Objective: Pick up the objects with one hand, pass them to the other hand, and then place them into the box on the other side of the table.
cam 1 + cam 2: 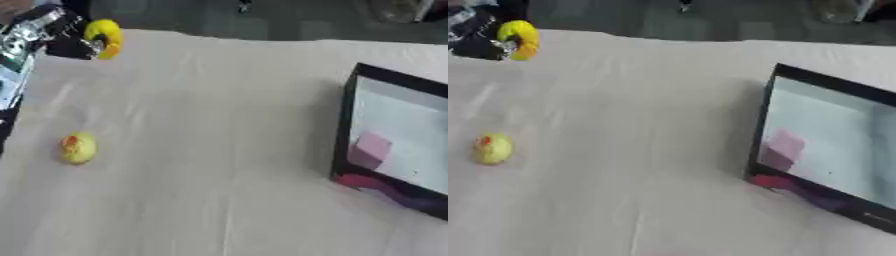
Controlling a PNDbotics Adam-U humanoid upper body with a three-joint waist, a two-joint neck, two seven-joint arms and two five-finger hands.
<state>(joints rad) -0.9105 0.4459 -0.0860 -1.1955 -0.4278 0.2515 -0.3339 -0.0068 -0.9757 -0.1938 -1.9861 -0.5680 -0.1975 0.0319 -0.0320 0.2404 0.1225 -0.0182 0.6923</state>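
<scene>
So my left hand (54,36) is hanging in the upper left of the frame, fingers curled round a curved yellow thing (105,37) and holding it up off the table (201,150). My right hand isn't showing anywhere.

Over on the right side of the frame the black-rimmed box (343,125) is sitting on the cloth, and a pink block (372,149) is lying inside it against the near-left wall. Something red and purple (798,189) is lying along the box's lower edge, too blurry to name.

A small yellow ball with a red spot (78,148) is sitting alone at middle left, well apart from the box.
</scene>
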